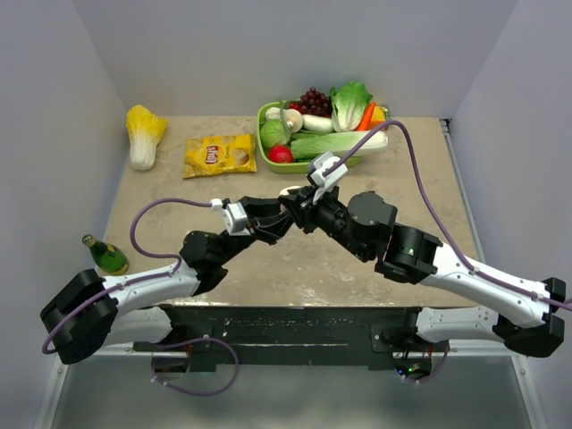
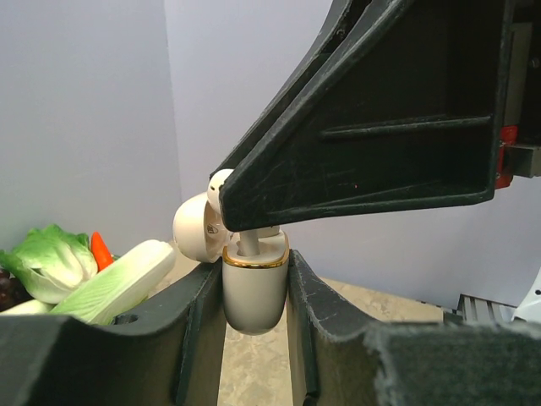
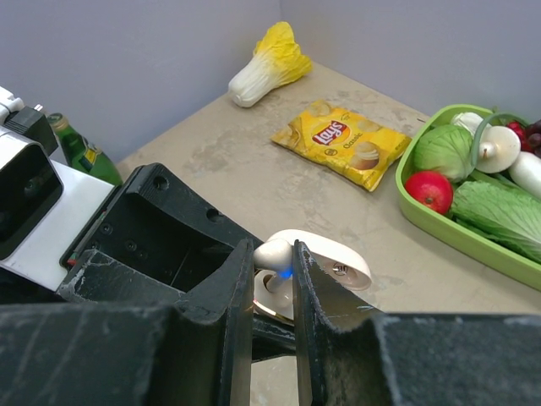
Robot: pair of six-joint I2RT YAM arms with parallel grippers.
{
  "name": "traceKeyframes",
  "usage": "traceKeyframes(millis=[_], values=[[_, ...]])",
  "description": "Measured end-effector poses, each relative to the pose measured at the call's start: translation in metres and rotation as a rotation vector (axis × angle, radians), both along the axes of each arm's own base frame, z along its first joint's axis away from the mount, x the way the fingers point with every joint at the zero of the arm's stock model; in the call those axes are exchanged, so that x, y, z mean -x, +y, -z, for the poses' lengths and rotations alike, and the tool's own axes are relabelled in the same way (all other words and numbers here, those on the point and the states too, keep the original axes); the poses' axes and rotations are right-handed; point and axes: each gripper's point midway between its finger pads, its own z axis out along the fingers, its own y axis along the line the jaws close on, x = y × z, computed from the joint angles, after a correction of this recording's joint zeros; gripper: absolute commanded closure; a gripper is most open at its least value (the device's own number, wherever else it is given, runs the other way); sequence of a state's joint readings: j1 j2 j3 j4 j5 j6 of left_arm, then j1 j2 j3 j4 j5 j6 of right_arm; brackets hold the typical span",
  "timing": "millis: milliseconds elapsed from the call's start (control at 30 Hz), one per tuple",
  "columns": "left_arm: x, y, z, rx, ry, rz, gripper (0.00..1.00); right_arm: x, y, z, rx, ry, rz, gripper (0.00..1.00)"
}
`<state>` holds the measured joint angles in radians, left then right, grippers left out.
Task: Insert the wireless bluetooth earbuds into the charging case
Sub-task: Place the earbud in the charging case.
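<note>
My left gripper [image 2: 254,279] is shut on the charging case [image 2: 254,296], a white oval with a gold rim. It holds the case upright above the table, with the lid [image 2: 196,228] hinged open to the left. My right gripper [image 3: 273,254] is shut on one white earbud [image 3: 279,251] directly over the open case [image 3: 272,298]. The earbud's stem [image 2: 248,244] reaches down into the case's well, and a blue light glows under the bud. In the top view both grippers [image 1: 290,214] meet at mid-table. No other earbud shows.
A green tray [image 1: 264,134] of toy vegetables and fruit stands at the back centre. A yellow chip bag [image 1: 220,155] lies left of it, and a yellow-white cabbage [image 1: 144,134] lies at the back left. A green bottle [image 1: 107,256] lies by the left edge.
</note>
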<state>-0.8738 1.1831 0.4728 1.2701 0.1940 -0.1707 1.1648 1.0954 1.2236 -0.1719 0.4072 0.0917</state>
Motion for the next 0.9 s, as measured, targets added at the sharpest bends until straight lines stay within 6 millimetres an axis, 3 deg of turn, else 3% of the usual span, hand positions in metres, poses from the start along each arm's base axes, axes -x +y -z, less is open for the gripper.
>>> traceKeyframes(millis=[333, 467, 567, 900], values=[[-0.0007, -0.0004, -0.0009, -0.002, -0.006, -0.004, 1.00, 0.0010, 0.0025, 0.0027, 0.010, 0.000, -0.004, 0.99], [-0.0013, -0.0001, -0.0009, 0.000, -0.004, -0.007, 1.00, 0.0012, 0.0031, 0.0033, 0.013, -0.001, -0.007, 0.74], [-0.0007, -0.0006, -0.0009, 0.000, -0.002, -0.006, 1.00, 0.0016, 0.0035, 0.0033, 0.011, 0.002, -0.009, 0.64], [-0.0016, 0.0000, -0.0044, 0.009, -0.005, -0.012, 1.00, 0.0038, -0.0008, 0.0023, -0.007, 0.021, 0.005, 0.53]])
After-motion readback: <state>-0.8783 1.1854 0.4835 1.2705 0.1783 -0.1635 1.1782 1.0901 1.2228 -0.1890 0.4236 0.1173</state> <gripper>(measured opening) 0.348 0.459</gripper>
